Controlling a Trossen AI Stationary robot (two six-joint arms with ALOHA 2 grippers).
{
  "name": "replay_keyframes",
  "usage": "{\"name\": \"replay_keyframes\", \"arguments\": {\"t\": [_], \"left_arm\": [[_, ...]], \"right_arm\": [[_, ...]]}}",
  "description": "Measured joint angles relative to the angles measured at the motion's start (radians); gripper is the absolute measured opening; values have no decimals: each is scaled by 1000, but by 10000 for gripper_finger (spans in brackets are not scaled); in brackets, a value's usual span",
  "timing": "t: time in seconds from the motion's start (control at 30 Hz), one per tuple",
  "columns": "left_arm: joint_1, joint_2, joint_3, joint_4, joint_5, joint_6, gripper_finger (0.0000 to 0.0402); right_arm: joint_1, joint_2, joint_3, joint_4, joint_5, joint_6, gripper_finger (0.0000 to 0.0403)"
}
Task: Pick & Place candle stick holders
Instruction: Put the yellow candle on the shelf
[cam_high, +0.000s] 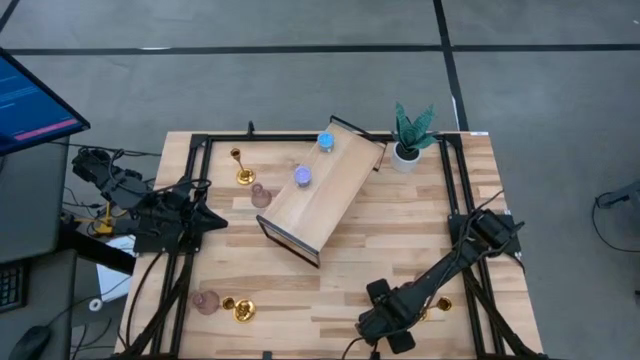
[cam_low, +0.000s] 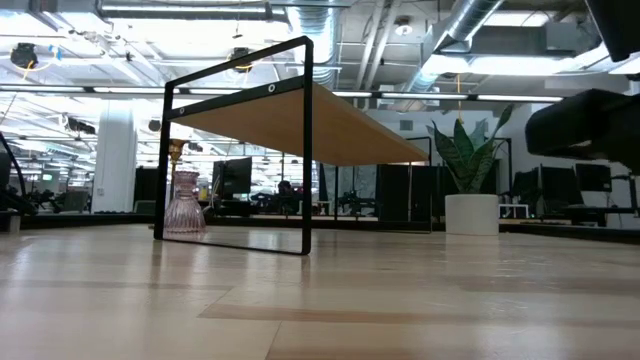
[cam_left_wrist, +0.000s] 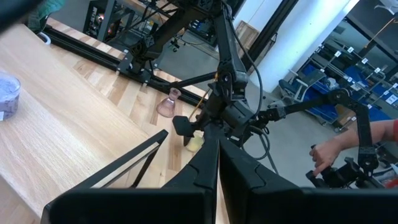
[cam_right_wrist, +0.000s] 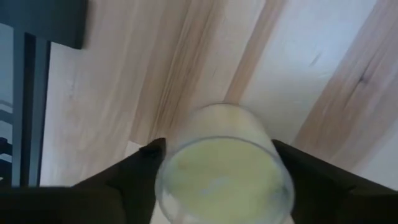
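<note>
While right tool (cam_right_wrist: 217, 155) straddles one yellow holder (cam_right_wrist: 224, 177), grip unclear, left tool (cam_left_wrist: 217, 180) closed, empty.

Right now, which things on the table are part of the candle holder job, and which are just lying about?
Job:
yellow holder, right claw around it
blue holder and violet holder on the wooden shelf
gold holders
pink holders

Lying about:
potted plant
</note>
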Motion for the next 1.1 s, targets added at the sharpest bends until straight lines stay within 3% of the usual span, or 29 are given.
{"name": "replay_keyframes", "arguments": {"t": [0.17,0.57,1.1], "left_arm": [[0,0,0,0,0,0,13],[0,0,0,0,0,0,13],[0,0,0,0,0,0,13]], "right_arm": [[0,-2,0,0,0,-4,214],[-31,-22,-1,-4,-5,-4,223],[-236,-274,2,-50,2,-42,221]]}}
